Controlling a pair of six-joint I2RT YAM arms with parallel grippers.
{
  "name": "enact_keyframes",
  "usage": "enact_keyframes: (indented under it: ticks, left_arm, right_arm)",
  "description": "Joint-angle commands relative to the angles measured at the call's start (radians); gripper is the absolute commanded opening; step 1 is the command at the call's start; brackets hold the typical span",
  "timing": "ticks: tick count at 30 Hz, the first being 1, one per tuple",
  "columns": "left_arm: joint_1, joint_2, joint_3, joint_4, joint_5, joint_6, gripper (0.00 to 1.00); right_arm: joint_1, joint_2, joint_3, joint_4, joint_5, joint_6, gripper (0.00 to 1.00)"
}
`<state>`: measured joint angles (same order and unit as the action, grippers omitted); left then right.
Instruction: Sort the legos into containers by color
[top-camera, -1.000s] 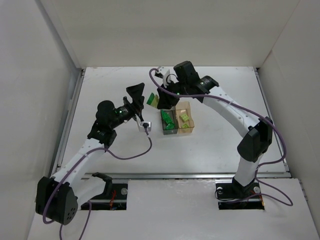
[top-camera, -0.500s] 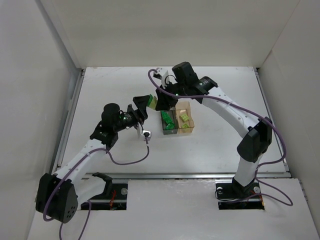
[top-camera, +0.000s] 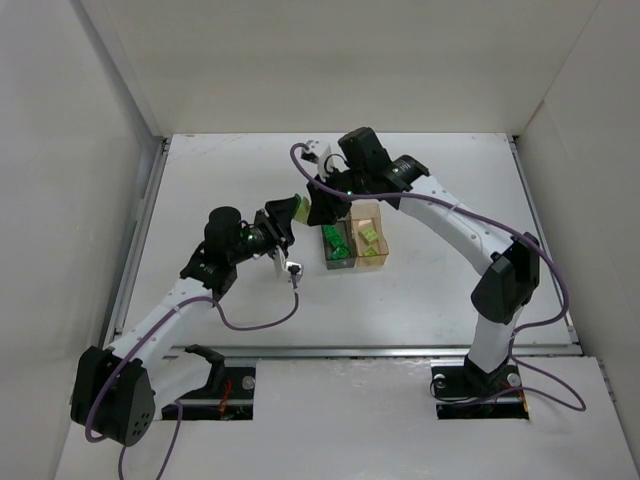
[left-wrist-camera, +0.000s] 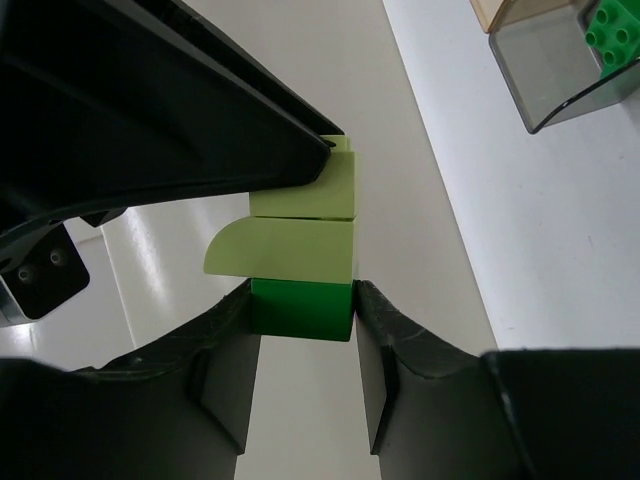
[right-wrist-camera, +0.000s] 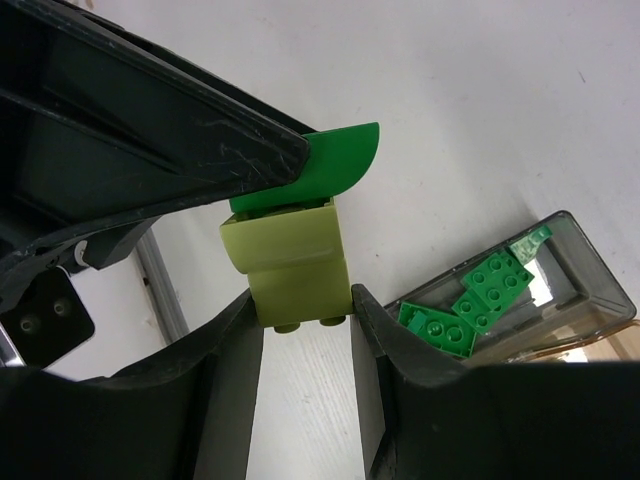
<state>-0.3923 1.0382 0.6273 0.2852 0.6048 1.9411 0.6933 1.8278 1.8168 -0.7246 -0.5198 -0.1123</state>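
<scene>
- Currently, the dark green brick (left-wrist-camera: 301, 308) is clamped by the left gripper (left-wrist-camera: 303, 322), the attached pale brick (right-wrist-camera: 290, 255) by the right gripper (right-wrist-camera: 300, 305).
- Jerked apart, either could be flung away.

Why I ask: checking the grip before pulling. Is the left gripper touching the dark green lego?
Touching. In the left wrist view the left gripper has both fingers pressed against the dark green lego.

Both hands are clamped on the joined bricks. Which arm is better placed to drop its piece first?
Right, marginally. The right hand holds the pale brick nearer the amber box; the left hand, gripping the dark green brick, sits farther out, left of the grey box.
</scene>
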Motion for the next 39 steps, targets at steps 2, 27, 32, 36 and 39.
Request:
enact_keyframes:
  ticks: [2,27,32,36,39]
  left_arm:
    - [-0.005,-0.030,0.037,0.005,0.006,0.018,0.08]
    - [0.004,-0.001,-0.012,0.046,-0.220,-0.070,0.00]
    - [0.004,-0.020,-0.021,0.046,-0.211,-0.105,0.00]
    - [-0.005,-0.029,-0.031,0.046,-0.186,-0.119,0.00]
    - [-0.005,-0.029,-0.031,0.055,-0.186,-0.119,0.00]
  right_arm:
    - [0.011,0.011,0.021,0.040,0.018,0.005,0.00]
    - [-0.100,0.013,-0.079,-0.036,0.291,0.098,0.00]
    - [-0.164,0.037,-0.116,-0.096,0.509,0.229,0.00]
    - [-0.164,0.083,-0.116,-0.134,0.569,0.229,0.00]
    - [-0.164,0.094,-0.116,-0.134,0.569,0.229,0.14]
